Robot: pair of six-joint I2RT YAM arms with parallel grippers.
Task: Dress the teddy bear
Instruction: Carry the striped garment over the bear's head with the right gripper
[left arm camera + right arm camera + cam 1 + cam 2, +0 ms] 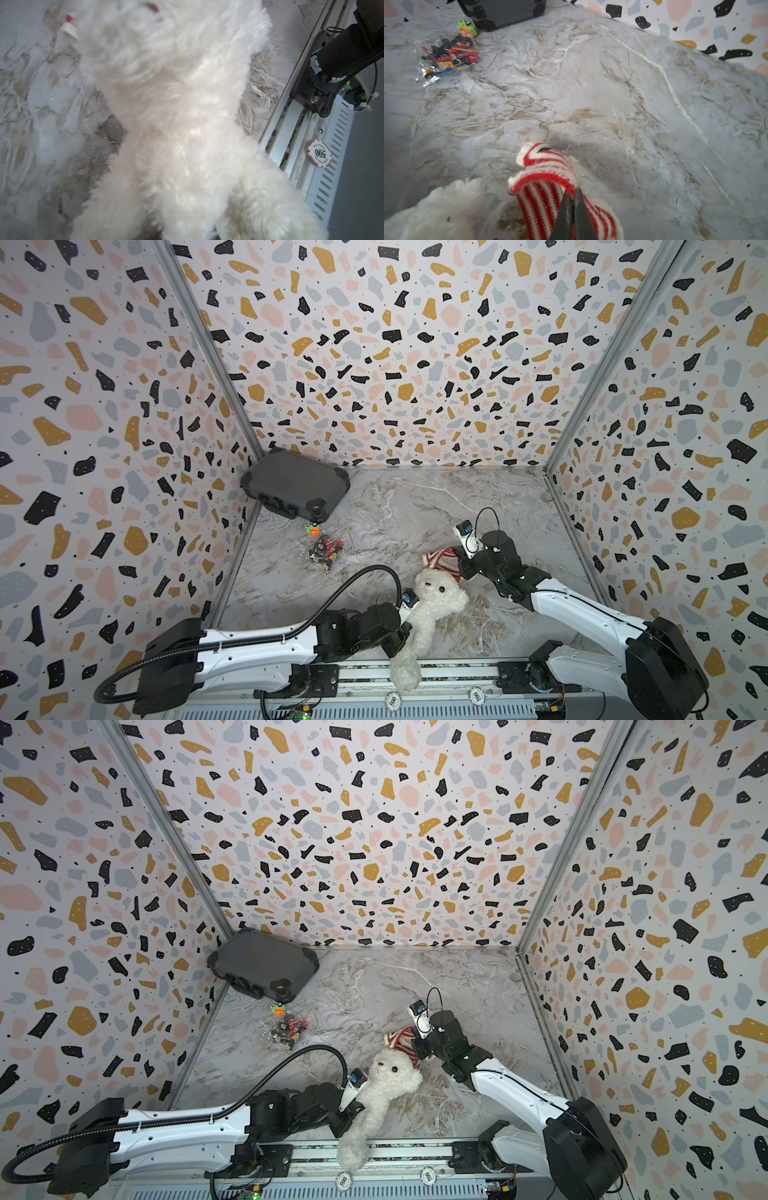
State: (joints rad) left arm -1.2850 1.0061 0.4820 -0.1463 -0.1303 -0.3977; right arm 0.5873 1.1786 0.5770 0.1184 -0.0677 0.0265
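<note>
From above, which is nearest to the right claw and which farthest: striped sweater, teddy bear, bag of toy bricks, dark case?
1. striped sweater, pinched in the right gripper.
2. teddy bear, beside it, toward the front.
3. bag of toy bricks, well to the left.
4. dark case, back-left corner.

Grey case (293,485) in far-left corner — bag of toy bricks (325,549) nearby; poker chips (392,699) by front rail.
</note>
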